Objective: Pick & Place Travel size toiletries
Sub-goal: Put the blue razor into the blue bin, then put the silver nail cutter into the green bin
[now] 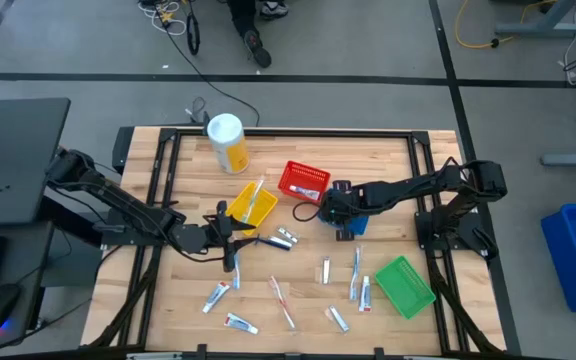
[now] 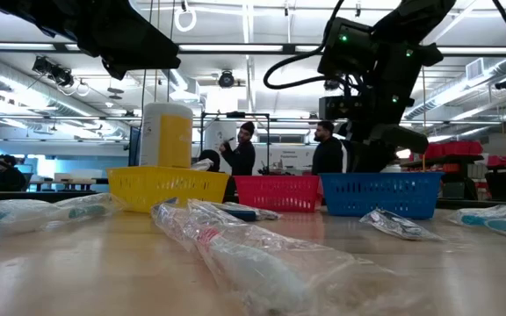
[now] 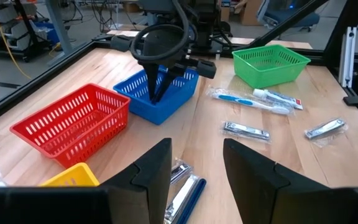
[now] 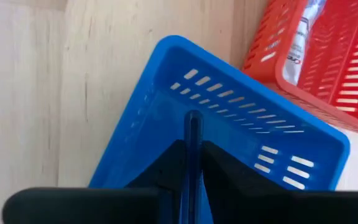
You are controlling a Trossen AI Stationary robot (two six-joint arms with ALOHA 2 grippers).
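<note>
Small wrapped toiletries lie scattered on the wooden table: tubes (image 1: 216, 295), toothbrushes (image 1: 356, 275) and metal pieces (image 3: 245, 129). My right gripper (image 1: 340, 215) reaches down into the blue basket (image 1: 356, 224) and is shut on a slim dark-blue piece (image 4: 192, 140). My left gripper (image 3: 194, 168) is open and hovers well above the table, right of the yellow basket (image 1: 251, 205). It touches nothing. Wrapped pieces (image 3: 182, 194) lie below its fingers. One tube (image 4: 302, 40) rests in the red basket (image 1: 303, 180). My right gripper pinches the slim dark-blue piece (image 4: 192, 127) between its two fingers. The piece runs along the fingers and sticks out past their tips. The fingers (image 3: 160, 84) come from above, pointing down inside the blue basket. Whether the piece touches the basket floor, I cannot tell.
A tall white-and-yellow canister (image 1: 226, 140) stands near the table's far edge. A green basket (image 1: 405, 285) sits at the near right. The red, yellow and blue baskets stand close together mid-table. People stand in the room beyond the table (image 2: 244, 149).
</note>
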